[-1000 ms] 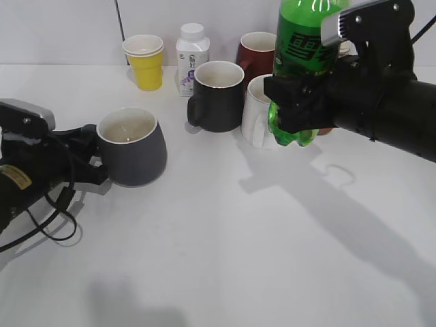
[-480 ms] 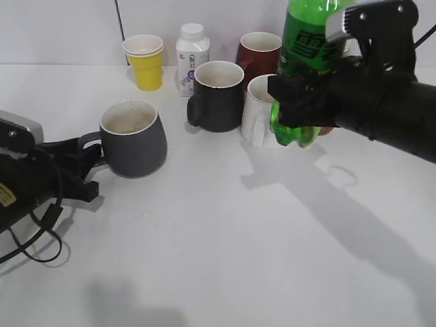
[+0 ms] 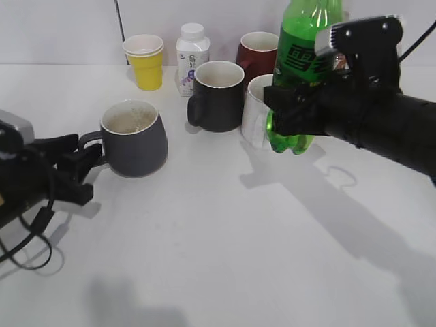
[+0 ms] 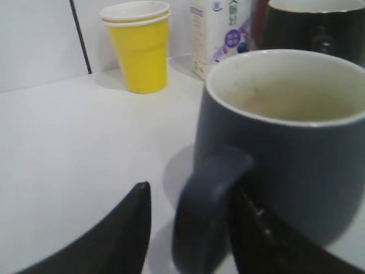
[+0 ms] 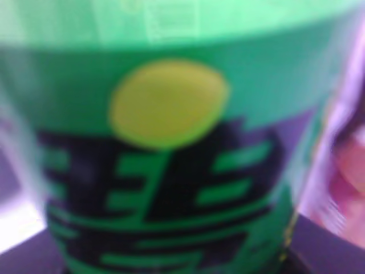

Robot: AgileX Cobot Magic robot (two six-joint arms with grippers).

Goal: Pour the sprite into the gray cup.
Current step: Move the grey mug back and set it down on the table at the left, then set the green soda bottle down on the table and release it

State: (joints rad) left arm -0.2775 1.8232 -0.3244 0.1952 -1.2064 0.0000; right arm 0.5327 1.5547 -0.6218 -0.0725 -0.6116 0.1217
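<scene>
The gray cup [image 3: 133, 140] stands on the table at the left, handle pointing left, and fills the left wrist view [image 4: 285, 142]. My left gripper [image 3: 77, 168] is open. Its fingers sit either side of the handle [image 4: 208, 211], with a gap showing on the left. The sprite [image 3: 300, 63], a green bottle with a dark label, hangs upright above the table at the right. My right gripper [image 3: 298, 109] is shut on its lower body. The label [image 5: 171, 142] fills the right wrist view, blurred, and hides the fingers.
At the back stand a yellow paper cup [image 3: 144, 61], a white milk bottle [image 3: 192, 56], a black mug [image 3: 218, 97], a white mug [image 3: 257, 114] just behind the sprite, and a dark red mug [image 3: 255, 51]. White table [image 3: 218, 245] in front.
My left gripper has opened wider around the cup's handle. The sprite has shifted slightly lower with my right gripper.
</scene>
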